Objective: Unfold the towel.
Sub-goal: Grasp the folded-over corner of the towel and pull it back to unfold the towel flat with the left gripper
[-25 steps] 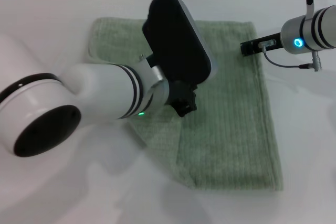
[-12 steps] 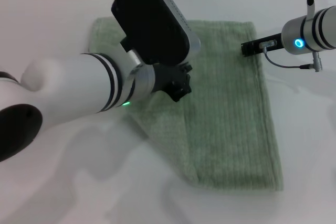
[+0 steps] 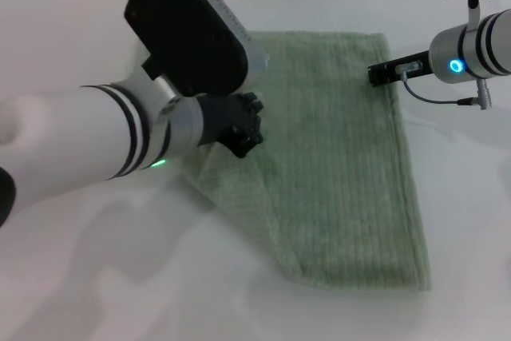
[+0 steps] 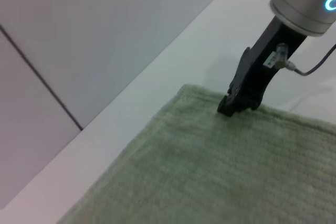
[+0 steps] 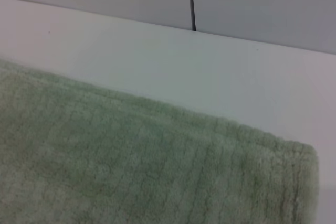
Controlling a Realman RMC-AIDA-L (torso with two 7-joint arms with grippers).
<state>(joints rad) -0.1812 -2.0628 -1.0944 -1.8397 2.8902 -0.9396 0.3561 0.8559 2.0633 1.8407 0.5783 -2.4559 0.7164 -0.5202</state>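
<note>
The pale green towel (image 3: pixel 343 157) lies on the white table, with a folded layer along its left side. My left gripper (image 3: pixel 239 127) is raised over that left part. It is shut on the upper layer, and the cloth (image 3: pixel 209 172) rises toward it. Its fingertips are hidden under the wrist. My right gripper (image 3: pixel 375 74) is at the towel's far right edge, near the corner. In the left wrist view its shut black fingertips (image 4: pixel 235 104) pinch the towel's hem (image 4: pixel 199 95). The right wrist view shows the towel's corner (image 5: pixel 294 156).
The white table (image 3: pixel 463 197) runs around the towel on all sides. A grey wall with a dark seam (image 5: pixel 191 1) stands behind the far edge. My left forearm (image 3: pixel 88 141) covers the near left of the table.
My left gripper has moved left and away from me, drawing the towel's upper layer with it. The towel's left edge has shifted left. The right gripper has not moved.
</note>
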